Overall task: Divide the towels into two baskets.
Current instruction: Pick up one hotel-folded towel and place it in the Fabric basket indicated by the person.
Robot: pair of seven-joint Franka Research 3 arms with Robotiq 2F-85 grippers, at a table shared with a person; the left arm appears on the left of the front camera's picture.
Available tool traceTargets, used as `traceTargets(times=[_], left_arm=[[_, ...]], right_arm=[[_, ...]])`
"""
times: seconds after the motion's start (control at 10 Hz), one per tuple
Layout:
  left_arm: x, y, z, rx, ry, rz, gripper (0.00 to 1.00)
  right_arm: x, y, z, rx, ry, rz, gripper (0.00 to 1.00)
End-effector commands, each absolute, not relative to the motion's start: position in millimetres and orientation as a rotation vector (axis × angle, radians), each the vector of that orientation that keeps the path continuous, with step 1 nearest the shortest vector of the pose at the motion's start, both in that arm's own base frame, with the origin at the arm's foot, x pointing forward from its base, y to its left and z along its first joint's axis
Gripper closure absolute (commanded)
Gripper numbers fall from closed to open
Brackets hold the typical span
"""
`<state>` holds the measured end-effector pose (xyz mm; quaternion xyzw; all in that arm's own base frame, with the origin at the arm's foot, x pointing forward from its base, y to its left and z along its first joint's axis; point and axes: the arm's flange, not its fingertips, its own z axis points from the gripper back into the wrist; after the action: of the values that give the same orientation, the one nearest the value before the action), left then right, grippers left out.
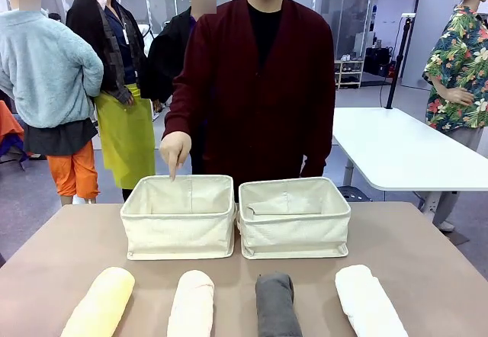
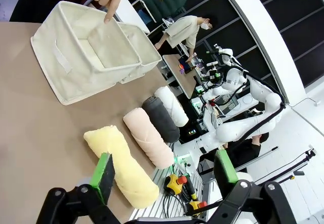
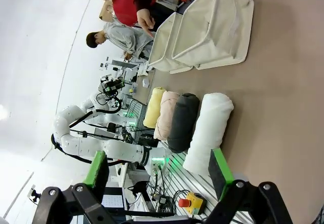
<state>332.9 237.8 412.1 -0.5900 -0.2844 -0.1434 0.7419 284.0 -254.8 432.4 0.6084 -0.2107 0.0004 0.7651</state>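
Towels point(image 1: 191, 306) lie in a row nearest me for easy reach, baskets point(image 1: 181, 234) beyond (a person's hand point(image 1: 174, 150) points at the left one); my left gripper point(image 2: 165, 172) and right gripper point(image 3: 158, 167) hang spread, empty.

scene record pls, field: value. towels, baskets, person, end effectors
towels: four in a row at the near side of the table, robot's left to right: pale yellow towel, cream towel, dark grey towel, white towel
baskets: left basket and right basket side by side behind the row, upright, no towel seen inside
person: hand points down at the left basket's far rim
left end effector: open, empty
right end effector: open, empty
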Motion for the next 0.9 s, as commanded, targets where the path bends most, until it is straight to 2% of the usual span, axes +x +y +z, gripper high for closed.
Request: traceTargets(times=[0.0, 0.3, 0.5, 0.8], left_arm=[[330, 240, 413, -1.296, -0.621, -0.314, 0.00], [333, 238, 412, -1.293, -0.623, -0.314, 0.00], [332, 174, 445, -1.099, -0.464, -0.456, 0.00], [336, 65, 465, -0.769, -0.269, -0.572, 0.00]], right_arm=[[281, -254, 434, 1.325, -0.466, 0.010, 0.00], [281, -254, 434, 1.325, -0.466, 0.010, 0.00], [281, -254, 434, 1.325, -0.466, 0.010, 0.00], [281, -254, 434, 1.325, -0.466, 0.010, 0.00]])
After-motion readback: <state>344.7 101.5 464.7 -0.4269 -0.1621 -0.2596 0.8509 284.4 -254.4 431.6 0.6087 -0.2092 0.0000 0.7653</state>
